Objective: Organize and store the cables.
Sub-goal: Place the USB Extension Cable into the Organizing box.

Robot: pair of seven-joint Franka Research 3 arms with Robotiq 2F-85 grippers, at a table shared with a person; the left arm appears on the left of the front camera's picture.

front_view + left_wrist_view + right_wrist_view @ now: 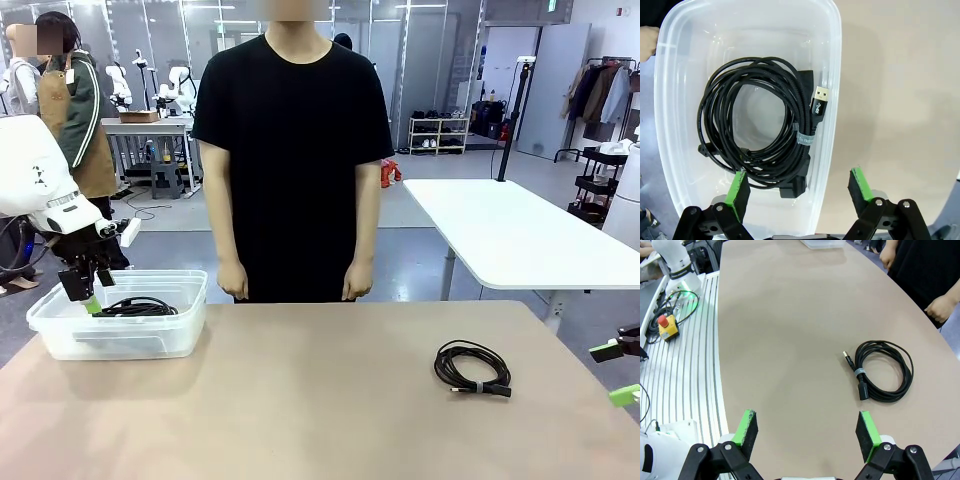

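Far right white table point(520, 235); shoe rack point(440, 135) behind; grey floor point(405, 215).

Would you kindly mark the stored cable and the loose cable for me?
Stored cable point(715, 120): left wrist view, on the coil's left strands.
Loose cable point(858, 371): right wrist view, on its pale tie band.

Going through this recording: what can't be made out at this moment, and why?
Left wrist view: whether the black coil in the clear bin is one cord or several; its loops overlap.
Left wrist view: the print on the tie band; too small.
Front view: most of the right gripper; cut off by the right edge.
Right wrist view: the bin's contents; the top edge cuts it off.
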